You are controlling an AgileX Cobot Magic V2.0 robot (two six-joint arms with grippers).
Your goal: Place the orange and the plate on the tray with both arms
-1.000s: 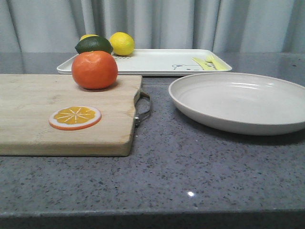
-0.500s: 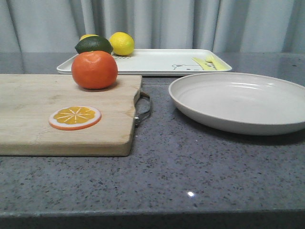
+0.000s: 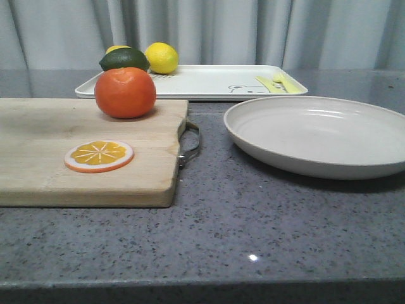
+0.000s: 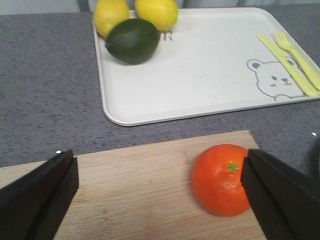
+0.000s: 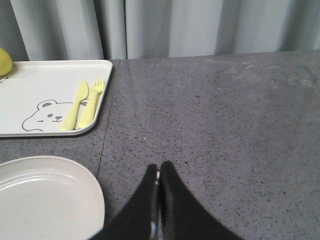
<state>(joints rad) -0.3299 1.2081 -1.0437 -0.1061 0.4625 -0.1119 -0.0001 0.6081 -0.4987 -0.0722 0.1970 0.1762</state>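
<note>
**Orange and plate wait off the tray**

Orange (image 3: pixel 125 92) sits on the wooden cutting board (image 3: pixel 44 152) near its far edge, just short of the tray (image 3: pixel 209 82). It looks firm, round and glossy — likely to roll or slip, so a hold across its widest middle seems best. Left claw (image 4: pixel 160 192) hangs above it, spread wide and empty, both fingers well clear of the fruit. Plate (image 3: pixel 319 134) rests on the bench right of the board; stiff and shallow, it probably offers only its raised rim. Right claw (image 5: pixel 159 182) is pressed closed on nothing, beside that rim. A lime (image 3: pixel 124 59) and lemons (image 3: pixel 162 57) crowd the tray's far left corner — the middle is open.
</note>
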